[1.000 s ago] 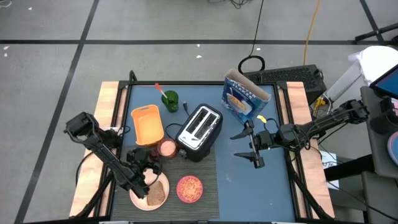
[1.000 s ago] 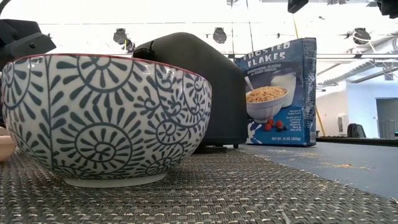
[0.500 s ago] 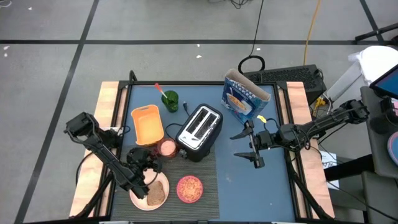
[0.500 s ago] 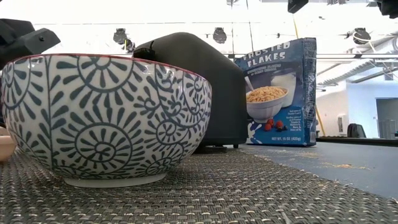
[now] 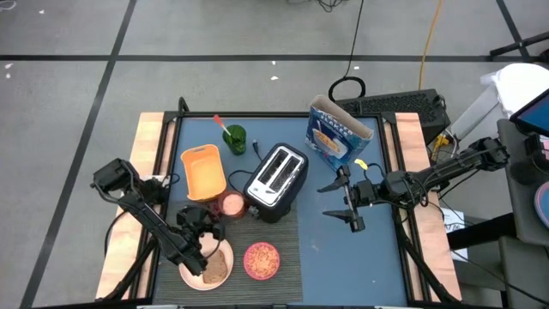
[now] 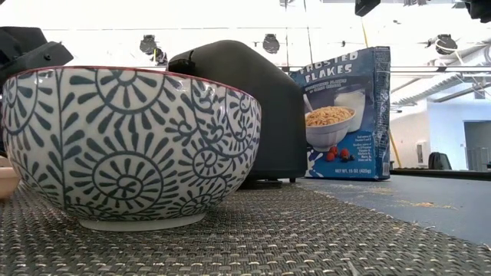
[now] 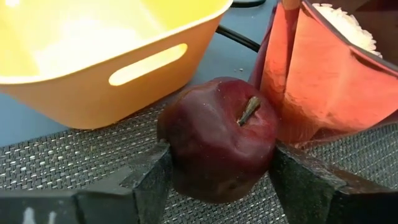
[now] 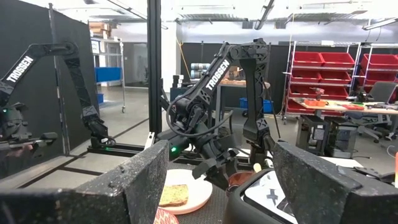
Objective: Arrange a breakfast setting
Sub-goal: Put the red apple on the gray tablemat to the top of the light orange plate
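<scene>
The cream plate (image 5: pixel 190 276) with the brown toast slice (image 5: pixel 219 264) sits on the dark mat at the near left. The cereal bowl (image 5: pixel 262 260) stands to its right; in the low view its outside shows a blue-and-white pattern (image 6: pixel 130 146). The red-handled spoon (image 5: pixel 220 125) stands in a green cup (image 5: pixel 235 138) at the far side. My left gripper (image 5: pixel 199 225) is just beyond the plate, shut on a dark red apple (image 7: pixel 217 146). My right gripper (image 5: pixel 347 204) is open and empty over the blue table at the right. My left gripper pinches the apple between its two fingers, one on each of two opposite sides (image 7: pixel 171 165), about halfway up. The apple's stem (image 7: pixel 249 109) points up. The fingers slant down from the table's near left. I cannot tell whether the apple rests on the mat or hangs clear.
An orange square container (image 5: pixel 204 172) and a pink cup (image 5: pixel 232 204) stand close beyond the apple. The silver-black toaster (image 5: pixel 276 178) is at the middle, and a cereal box (image 5: pixel 336 133) at the far right. The blue table surface (image 5: pixel 343 257) at the near right is bare.
</scene>
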Controlling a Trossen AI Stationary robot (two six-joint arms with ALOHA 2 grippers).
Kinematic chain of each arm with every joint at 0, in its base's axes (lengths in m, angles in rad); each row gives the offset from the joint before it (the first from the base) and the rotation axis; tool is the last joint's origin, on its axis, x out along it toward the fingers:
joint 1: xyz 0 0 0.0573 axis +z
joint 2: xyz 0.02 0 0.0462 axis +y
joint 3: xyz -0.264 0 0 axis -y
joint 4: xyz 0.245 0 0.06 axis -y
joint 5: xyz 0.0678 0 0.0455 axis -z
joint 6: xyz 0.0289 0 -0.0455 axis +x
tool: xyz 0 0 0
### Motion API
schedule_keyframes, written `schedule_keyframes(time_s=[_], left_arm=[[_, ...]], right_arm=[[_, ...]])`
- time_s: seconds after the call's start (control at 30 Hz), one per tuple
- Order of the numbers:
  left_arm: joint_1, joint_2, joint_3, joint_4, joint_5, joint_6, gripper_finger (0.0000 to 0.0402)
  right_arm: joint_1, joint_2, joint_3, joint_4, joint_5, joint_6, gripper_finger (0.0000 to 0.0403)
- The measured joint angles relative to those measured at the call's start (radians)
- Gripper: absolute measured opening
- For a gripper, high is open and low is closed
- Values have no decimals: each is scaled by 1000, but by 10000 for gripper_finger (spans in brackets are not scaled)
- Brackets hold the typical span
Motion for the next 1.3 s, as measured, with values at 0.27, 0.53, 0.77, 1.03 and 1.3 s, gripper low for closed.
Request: schedule_keyframes(time_s=[0.27,0.53,0.77,1.03,1.3], left_arm=[[0,0,0,3,10,3,265],[0,0,0,7,14,3,267],[0,0,0,9,15,31,267],[0,1,0,7,17,36,267],[0,1,0,7,17,31,267]], right_arm=[[0,0,0,0,0,0,279],[0,0,0,0,0,0,279],[0,0,0,0,0,0,279],[0,0,0,0,0,0,279],[0,0,0,0,0,0,279]])
